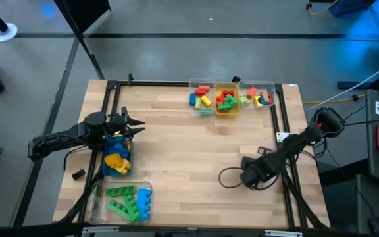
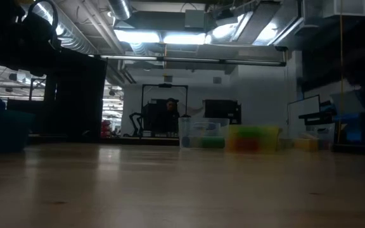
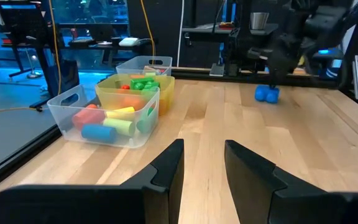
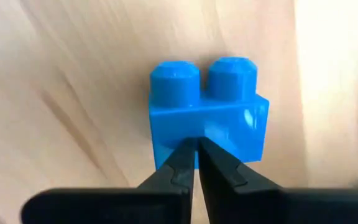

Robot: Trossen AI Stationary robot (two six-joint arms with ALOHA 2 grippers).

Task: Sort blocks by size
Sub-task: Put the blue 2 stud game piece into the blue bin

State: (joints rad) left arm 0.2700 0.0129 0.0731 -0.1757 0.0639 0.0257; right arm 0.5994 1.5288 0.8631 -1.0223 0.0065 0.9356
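Right hand (image 4: 196, 163) is pinched fully closed, its tips gripping a small blue block (image 4: 207, 112) just over the tabletop (image 4: 73, 93). It looks light, stiff, slick plastic; grab across its flat sides. Left hand (image 3: 202, 165) hangs half open, empty.

You have a broad stretch of bare table (image 1: 189, 151) through the middle, open from the left gripper (image 1: 137, 124) across to the right gripper (image 1: 245, 176). Along the far edge three bins (image 1: 230, 99) of blocks stand side by side and bar any low pass there, while a blue bin (image 1: 117, 158) and a clear bin (image 1: 120, 201) crowd the near-left corner. A blue two-stud block (image 4: 207, 112) is held just over the wood in the right gripper's shut tips.
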